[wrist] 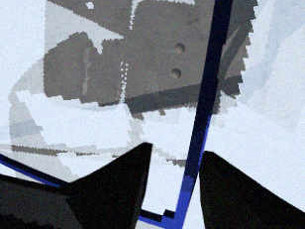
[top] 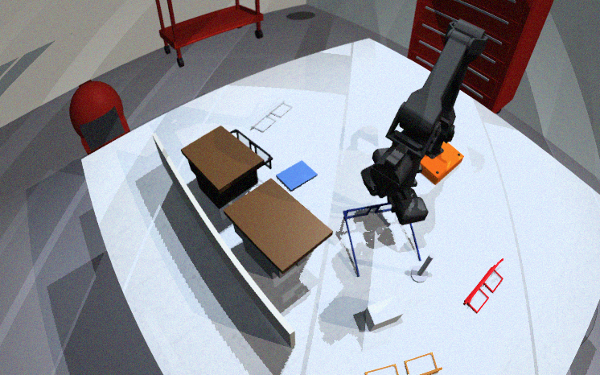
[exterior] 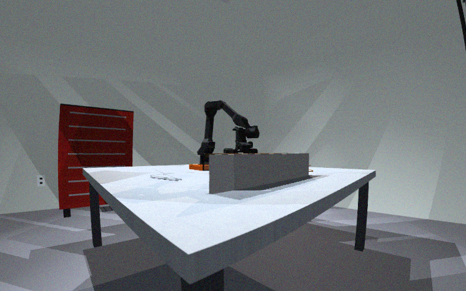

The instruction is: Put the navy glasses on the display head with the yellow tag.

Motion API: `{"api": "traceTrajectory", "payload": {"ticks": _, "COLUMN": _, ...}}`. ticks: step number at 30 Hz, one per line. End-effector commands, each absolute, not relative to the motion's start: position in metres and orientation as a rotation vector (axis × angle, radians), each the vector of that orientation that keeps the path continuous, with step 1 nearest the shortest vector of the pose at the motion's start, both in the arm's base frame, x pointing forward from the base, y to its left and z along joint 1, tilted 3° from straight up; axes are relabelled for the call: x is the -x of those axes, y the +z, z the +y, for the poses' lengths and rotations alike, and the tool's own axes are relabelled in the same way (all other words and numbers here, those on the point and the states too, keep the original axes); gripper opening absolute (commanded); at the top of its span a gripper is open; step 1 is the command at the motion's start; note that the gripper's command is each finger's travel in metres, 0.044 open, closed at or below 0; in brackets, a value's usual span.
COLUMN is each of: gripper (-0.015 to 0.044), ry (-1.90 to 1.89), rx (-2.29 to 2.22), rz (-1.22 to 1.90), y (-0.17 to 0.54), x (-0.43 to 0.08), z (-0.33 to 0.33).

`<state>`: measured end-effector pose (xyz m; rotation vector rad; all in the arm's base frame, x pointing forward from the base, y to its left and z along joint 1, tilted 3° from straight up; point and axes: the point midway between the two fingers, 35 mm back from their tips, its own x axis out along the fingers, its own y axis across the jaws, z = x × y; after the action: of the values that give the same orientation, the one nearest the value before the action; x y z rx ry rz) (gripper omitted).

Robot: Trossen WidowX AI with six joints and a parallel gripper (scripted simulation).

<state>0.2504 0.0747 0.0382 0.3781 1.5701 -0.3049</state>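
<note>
The navy glasses (top: 347, 214) (wrist: 202, 108) are right of the near brown board, with both temples pointing toward the front of the top view. My gripper (wrist: 176, 157) is partly open. In the wrist view the glasses' front bar passes between its fingertips, close to the right finger; contact cannot be told. In the top view the gripper covers the far end of the glasses' front, and its fingertips are hidden. The display heads are not clearly seen; a dark block (top: 218, 193) stands under the far brown board. No yellow tag shows.
Two raised brown boards (top: 223, 158) (top: 279, 223) stand beside a long wall (top: 228, 274) (exterior: 271, 171). Black glasses (top: 255, 148) sit at the far board. A blue pad (top: 297, 175), an orange box (top: 442, 162), a small post (top: 425, 265), a white block (top: 384, 315) and red glasses (top: 482, 284) are nearby.
</note>
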Motion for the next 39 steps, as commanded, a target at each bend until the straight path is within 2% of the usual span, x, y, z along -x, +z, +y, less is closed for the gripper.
{"api": "traceTrajectory", "payload": {"ticks": 1, "gripper": 0.0108, "ry": -0.307, "rx": -0.382, "rz": 1.561, "y": 0.062, "x": -0.252, "z": 0.07}}
{"api": "traceTrajectory", "payload": {"ticks": 8, "gripper": 0.0108, "ry": -0.308, "rx": -0.382, "rz": 1.561, "y": 0.085, "x": -0.248, "z": 0.063}}
{"api": "traceTrajectory", "payload": {"ticks": 12, "gripper": 0.02, "ry": -0.307, "rx": -0.392, "rz": 1.552, "y": 0.079, "x": -0.251, "z": 0.066}}
{"api": "traceTrajectory", "payload": {"ticks": 21, "gripper": 0.02, "ry": -0.298, "rx": -0.373, "rz": 1.562, "y": 0.084, "x": -0.251, "z": 0.069}}
{"api": "traceTrajectory", "payload": {"ticks": 23, "gripper": 0.0148, "ry": -0.298, "rx": -0.373, "rz": 1.562, "y": 0.084, "x": -0.251, "z": 0.069}}
{"api": "traceTrajectory", "payload": {"ticks": 24, "gripper": 0.014, "ry": -0.298, "rx": -0.373, "rz": 1.562, "y": 0.084, "x": -0.251, "z": 0.069}}
{"api": "traceTrajectory", "payload": {"ticks": 39, "gripper": 0.014, "ry": -0.298, "rx": -0.373, "rz": 1.562, "y": 0.077, "x": -0.251, "z": 0.07}}
